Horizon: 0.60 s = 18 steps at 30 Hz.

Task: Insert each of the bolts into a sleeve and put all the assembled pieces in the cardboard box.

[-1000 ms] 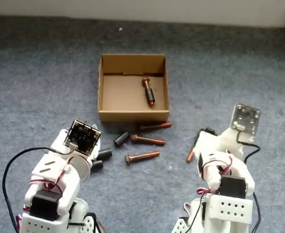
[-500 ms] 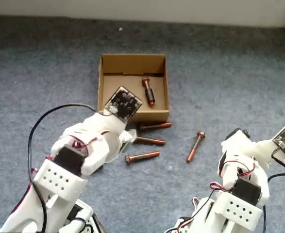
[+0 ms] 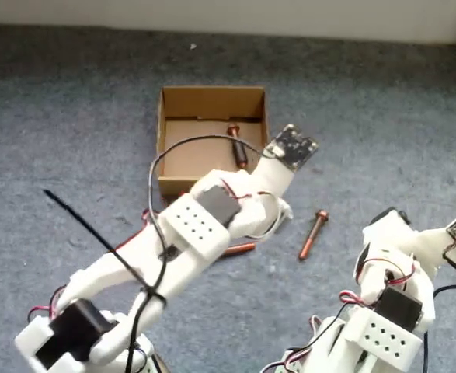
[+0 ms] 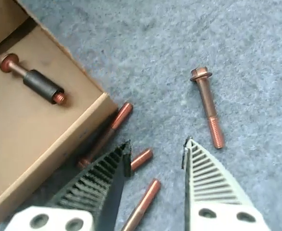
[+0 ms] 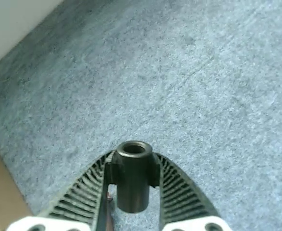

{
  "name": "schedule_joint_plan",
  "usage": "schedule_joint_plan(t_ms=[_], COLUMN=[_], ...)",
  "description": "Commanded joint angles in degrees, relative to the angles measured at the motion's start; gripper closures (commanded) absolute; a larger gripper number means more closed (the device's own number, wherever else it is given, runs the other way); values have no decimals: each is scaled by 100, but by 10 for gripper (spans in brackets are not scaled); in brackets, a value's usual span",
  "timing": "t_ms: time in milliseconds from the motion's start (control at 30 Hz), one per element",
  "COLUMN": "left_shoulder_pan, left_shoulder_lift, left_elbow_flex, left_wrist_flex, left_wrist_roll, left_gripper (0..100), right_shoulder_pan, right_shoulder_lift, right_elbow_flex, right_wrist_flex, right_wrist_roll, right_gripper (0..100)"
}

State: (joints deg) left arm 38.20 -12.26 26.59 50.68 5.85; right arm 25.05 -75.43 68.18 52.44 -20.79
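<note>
The cardboard box [image 3: 162, 140] stands at the back middle of the carpet, with one bolt-in-sleeve piece [image 3: 238, 148] inside; the left wrist view shows the same piece [image 4: 34, 83] in the box [image 4: 20, 144]. My left gripper [image 4: 155, 149] is open and hovers over the carpet just off the box's front right corner. A lone copper bolt [image 4: 208, 106] lies past its fingertips, also seen in the high view [image 3: 313, 235]. Three more bolts [image 4: 107, 134] lie beside the box wall. My right gripper [image 5: 132, 156] is shut on a black sleeve [image 5: 132, 178], held upright above the carpet.
The left arm [image 3: 196, 225] stretches across the middle of the carpet and covers the ground in front of the box. One bolt end [image 3: 241, 249] pokes out from under it. The right arm [image 3: 391, 287] stands at the near right. Grey carpet lies open at the far right.
The left arm swung from the near left across the loose bolts to the box's front right corner, hiding the loose sleeves. The right arm drew back to the right, uncovering the lone bolt.
</note>
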Motion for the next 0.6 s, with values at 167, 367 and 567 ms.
schedule_joint_plan(t_ms=[167, 367, 567], left_shoulder_pan=[567, 620, 690], left_shoulder_lift=[2088, 3451, 4303], left_elbow_flex=[-1807, -2905, -3670], left_wrist_flex=[-360, -343, -325], left_wrist_roll=[378, 475, 475], left_gripper=[800, 800, 800], right_shoulder_pan=[75, 75, 75], right_shoulder_lift=[-101, -101, -101], right_elbow_flex=[-31, -31, -31], right_wrist_flex=[-145, -145, -145], right_wrist_roll=[-35, -35, -26], right_gripper=[993, 993, 993])
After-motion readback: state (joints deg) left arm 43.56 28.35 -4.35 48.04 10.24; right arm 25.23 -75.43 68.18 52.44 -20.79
